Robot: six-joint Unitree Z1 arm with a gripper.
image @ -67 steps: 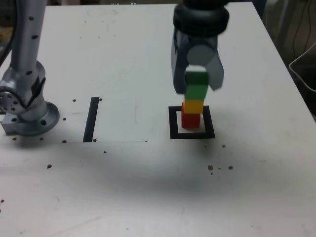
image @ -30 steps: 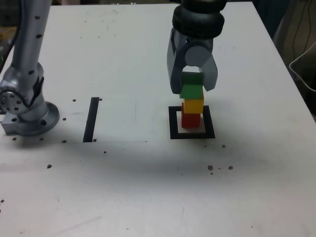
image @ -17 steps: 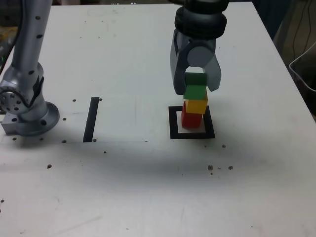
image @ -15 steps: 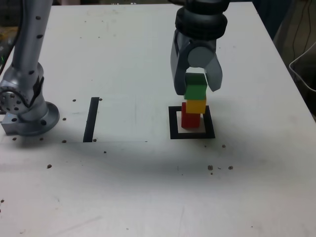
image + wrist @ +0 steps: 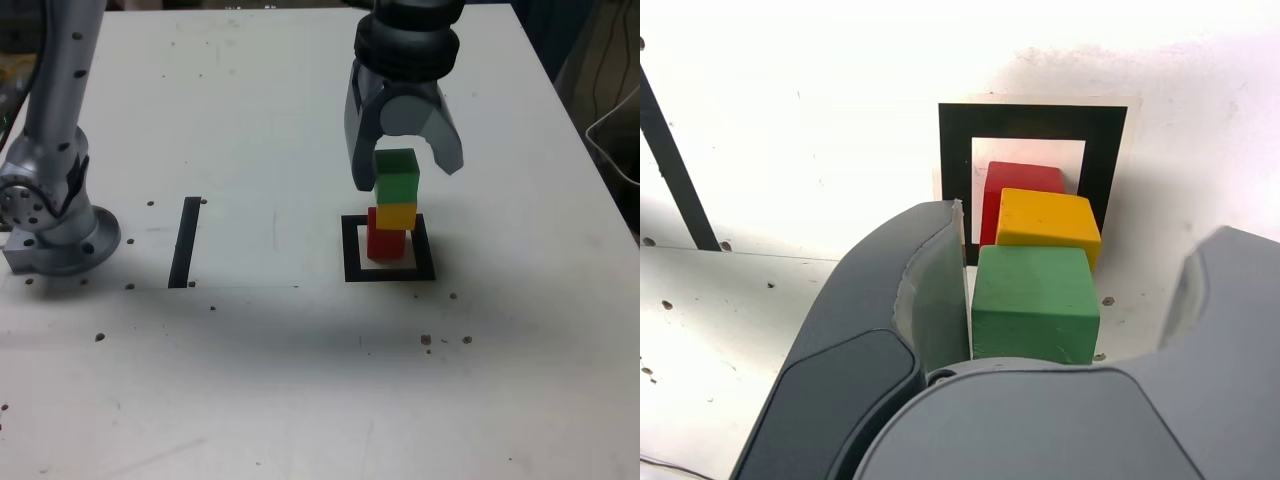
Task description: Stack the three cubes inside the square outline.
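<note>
The grey, curved fingers (image 5: 447,150) of the gripper stand apart and have released the small matte green cube (image 5: 397,186); one is well apart from it, while the other lies beside it, and whether that one touches cannot be told. The green cube rests on the small matte yellow cube (image 5: 397,217), itself on the small matte red cube (image 5: 386,245), which stands within the thick black square tape outline (image 5: 352,250) on the white table (image 5: 270,380). The principal risk is disturbance of the stack on withdrawal: a sideways drift of the arm could bring the nearer finger against the green cube, pushing it off or dragging it along. A contributory defect is noted in alignment: the yellow cube sits offset on the red one, overhanging towards the exterior view's right, so a light knock on that side could tip the upper two together. Should the nearer finger's pad cling to the green face, lifting could also twist or raise that cube. A further descent would risk pressing on the stack and shifting the red cube towards the tape. No brand, label or legible writing is found on the cubes, the fingers or the table.
</note>
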